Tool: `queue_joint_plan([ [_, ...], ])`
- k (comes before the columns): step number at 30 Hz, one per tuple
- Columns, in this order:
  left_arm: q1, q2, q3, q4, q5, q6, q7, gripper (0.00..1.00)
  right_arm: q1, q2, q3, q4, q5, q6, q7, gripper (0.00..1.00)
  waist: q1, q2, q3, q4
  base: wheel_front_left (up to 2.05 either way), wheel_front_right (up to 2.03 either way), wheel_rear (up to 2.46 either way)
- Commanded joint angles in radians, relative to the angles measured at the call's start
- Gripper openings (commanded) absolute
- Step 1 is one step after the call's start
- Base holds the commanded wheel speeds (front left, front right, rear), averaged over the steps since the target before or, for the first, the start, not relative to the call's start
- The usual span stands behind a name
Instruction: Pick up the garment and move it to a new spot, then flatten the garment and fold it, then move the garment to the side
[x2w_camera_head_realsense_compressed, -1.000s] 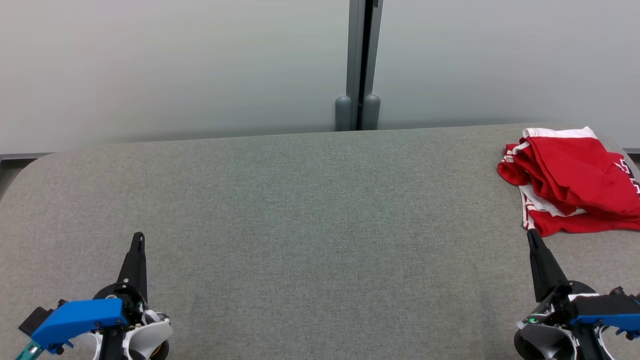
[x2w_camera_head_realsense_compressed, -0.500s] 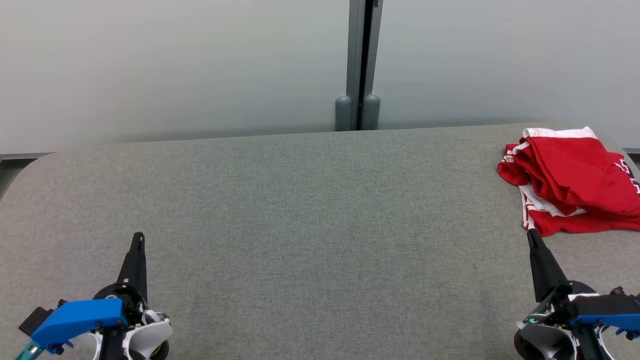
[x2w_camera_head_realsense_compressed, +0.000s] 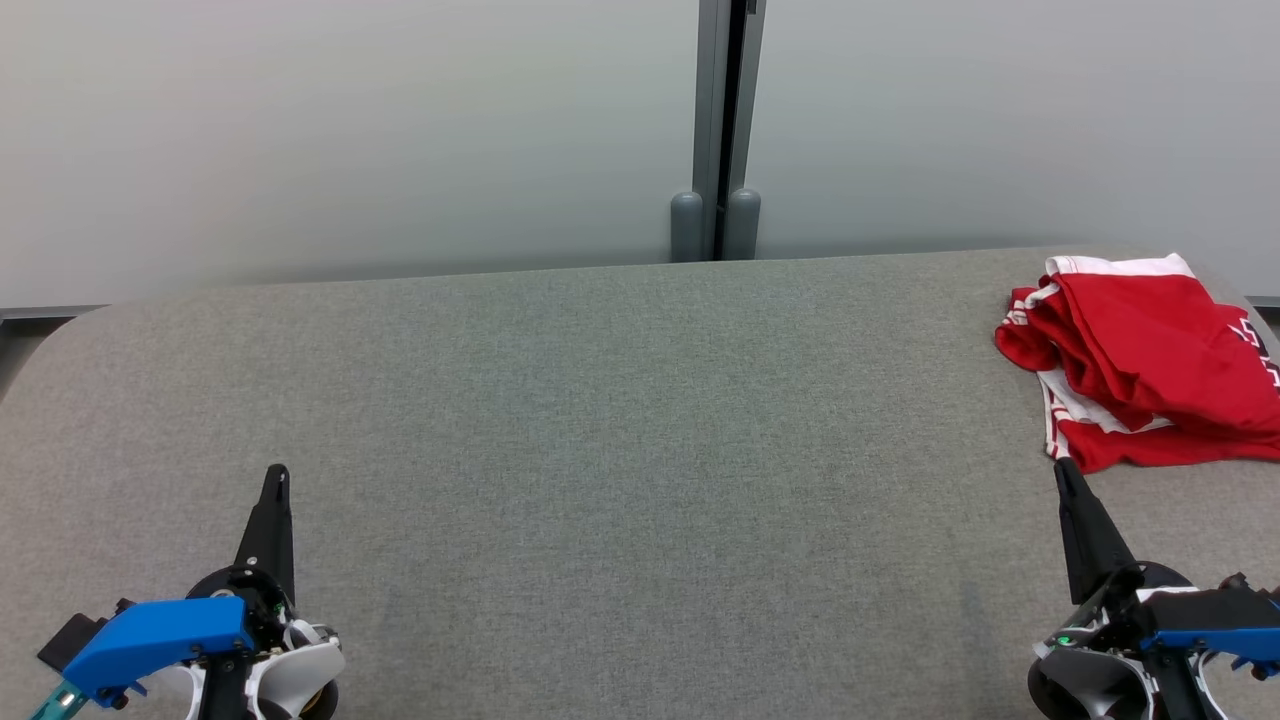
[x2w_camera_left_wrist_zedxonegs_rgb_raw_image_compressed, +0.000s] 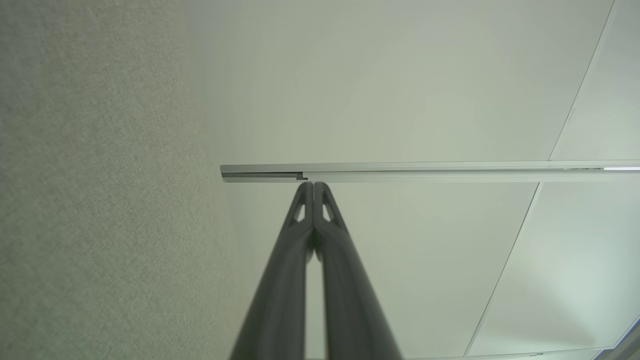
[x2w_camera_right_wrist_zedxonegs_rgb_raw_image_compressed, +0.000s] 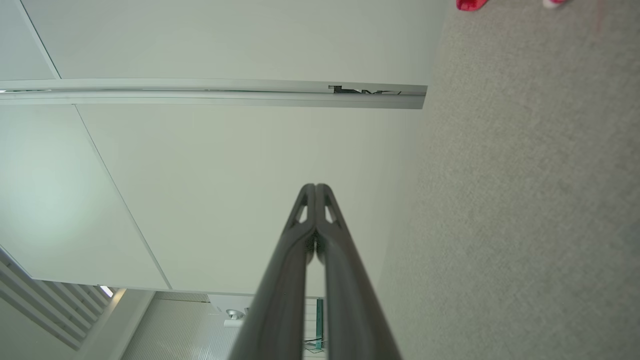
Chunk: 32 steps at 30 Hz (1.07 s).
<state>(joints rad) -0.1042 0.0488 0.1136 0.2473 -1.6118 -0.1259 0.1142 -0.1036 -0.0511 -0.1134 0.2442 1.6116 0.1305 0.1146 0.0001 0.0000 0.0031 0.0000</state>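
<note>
A red garment (x2w_camera_head_realsense_compressed: 1145, 360) with white trim lies crumpled at the far right of the grey fabric surface (x2w_camera_head_realsense_compressed: 620, 450), partly cut off by the head view's right edge. A sliver of its red edge (x2w_camera_right_wrist_zedxonegs_rgb_raw_image_compressed: 470, 4) shows at the top of the right wrist view. My right gripper (x2w_camera_head_realsense_compressed: 1062, 470) sits at the lower right, tip just short of the garment's near edge, fingers pressed together and empty (x2w_camera_right_wrist_zedxonegs_rgb_raw_image_compressed: 315, 187). At the lower left my left gripper (x2w_camera_head_realsense_compressed: 277, 474) rests far from the garment, also shut with nothing in it (x2w_camera_left_wrist_zedxonegs_rgb_raw_image_compressed: 313, 185).
Pale wall panels (x2w_camera_head_realsense_compressed: 350, 130) stand behind the surface, split by a grey vertical post (x2w_camera_head_realsense_compressed: 715, 130). The surface's rounded left corner (x2w_camera_head_realsense_compressed: 50, 340) shows in the head view. Grey fabric spreads wide between the two grippers.
</note>
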Motion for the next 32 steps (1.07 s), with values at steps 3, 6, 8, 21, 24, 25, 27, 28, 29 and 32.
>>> queue_joint_plan([
  [3, -0.010, 0.003, 0.002, -0.003, -0.002, -0.010, 0.004, 0.00, -0.009, 0.002, -0.003, 0.001, 0.002, 0.000, 0.002, 0.00, -0.0001, 0.0000, 0.000, 0.000, 0.00, 0.00, 0.00],
  [6, -0.010, 0.003, 0.002, -0.003, -0.002, -0.010, 0.003, 0.00, -0.009, 0.002, -0.003, 0.001, 0.003, 0.000, 0.002, 0.00, -0.0001, 0.0000, 0.000, 0.000, 0.00, 0.00, 0.00],
  [8, -0.010, 0.003, 0.002, -0.003, -0.002, -0.010, 0.003, 0.00, -0.009, 0.002, -0.003, 0.001, 0.003, 0.000, 0.002, 0.00, -0.0001, 0.0000, 0.000, 0.000, 0.00, 0.00, 0.00],
  [21, -0.010, 0.003, 0.002, -0.003, -0.002, -0.009, 0.003, 0.00, -0.009, 0.002, -0.002, 0.001, 0.003, 0.000, 0.002, 0.00, -0.0001, 0.0000, 0.000, 0.000, 0.00, 0.00, 0.00],
  [24, -0.010, 0.003, 0.002, -0.003, -0.002, -0.009, 0.003, 0.00, -0.009, 0.002, -0.002, 0.001, 0.003, 0.000, 0.002, 0.00, -0.0001, 0.0000, 0.000, 0.000, 0.00, 0.00, 0.00],
  [25, -0.010, 0.003, 0.002, -0.003, -0.002, -0.009, 0.003, 0.00, -0.009, 0.002, -0.002, 0.001, 0.003, 0.000, 0.002, 0.00, -0.0001, 0.0000, 0.000, 0.000, 0.00, 0.00, 0.00],
  [27, -0.010, 0.003, 0.002, -0.003, -0.002, -0.009, 0.003, 0.00, -0.009, 0.002, -0.002, 0.001, 0.003, 0.000, 0.002, 0.00, -0.0001, 0.0000, 0.000, 0.000, 0.00, 0.00, 0.00],
  [28, -0.010, 0.003, 0.002, -0.003, -0.002, -0.009, 0.003, 0.00, -0.009, 0.002, -0.002, 0.001, 0.003, 0.000, 0.002, 0.00, -0.0001, 0.0000, 0.000, 0.000, 0.00, 0.00, 0.00],
  [29, -0.010, 0.003, 0.002, -0.003, -0.002, -0.009, 0.003, 0.00, -0.009, 0.002, -0.002, 0.001, 0.003, 0.000, 0.002, 0.00, -0.0001, 0.0000, 0.000, 0.000, 0.00, 0.00, 0.00],
  [32, -0.010, 0.003, 0.002, -0.003, -0.002, -0.009, 0.003, 0.00, -0.009, 0.002, -0.002, 0.001, 0.003, 0.000, 0.002, 0.00, -0.0001, 0.0000, 0.000, 0.000, 0.00, 0.00, 0.00],
])
